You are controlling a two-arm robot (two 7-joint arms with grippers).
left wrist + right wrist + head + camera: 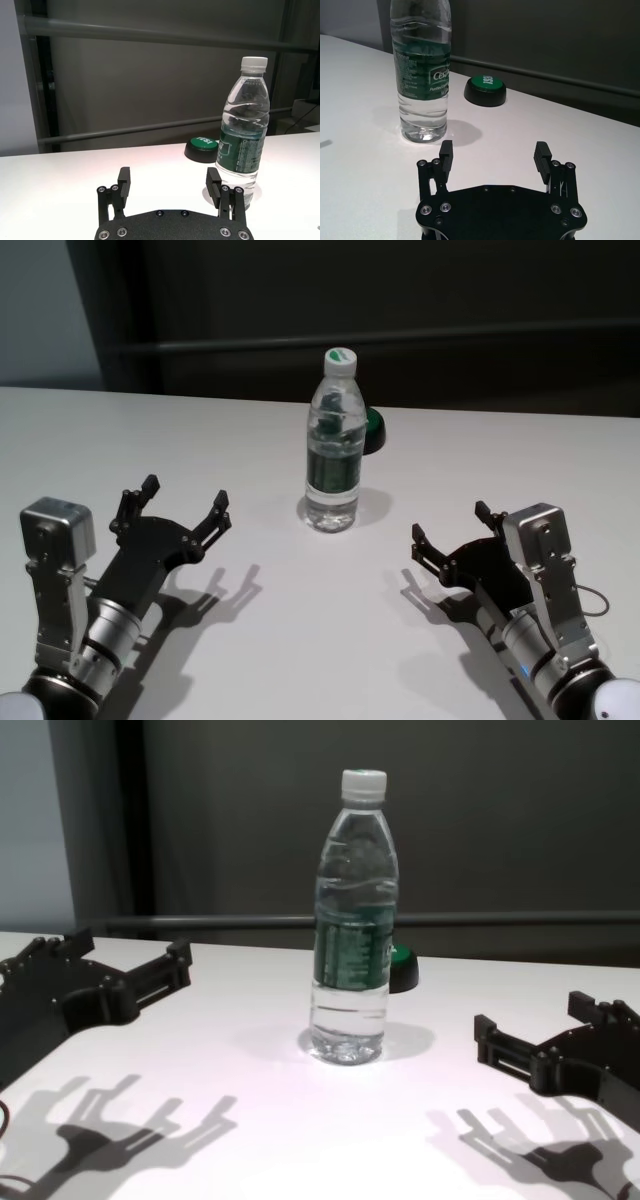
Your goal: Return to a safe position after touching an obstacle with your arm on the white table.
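— Where are things standing?
— The bottle (333,440) is standing upright mid-surface (200,430), a green button (372,431) just behind it. The left gripper (172,506) and right gripper (452,532) are hovering well apart from it, fingers spread, gripping nothing.
— The step?
— Seemingly the retreat; any further move is calling for backing off without clipping the bottle.

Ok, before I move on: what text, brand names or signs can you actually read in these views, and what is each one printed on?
"Ces…": white brand lettering on the water bottle's dark green label, right wrist view; the rest curves out of sight.
"Purified Drinking…": small line under it, only partly legible.
Fine print elsewhere on the label: too small to read.
White lettering on the green button top: too blurred to read.
Left gripper, right gripper, white table: no markings.
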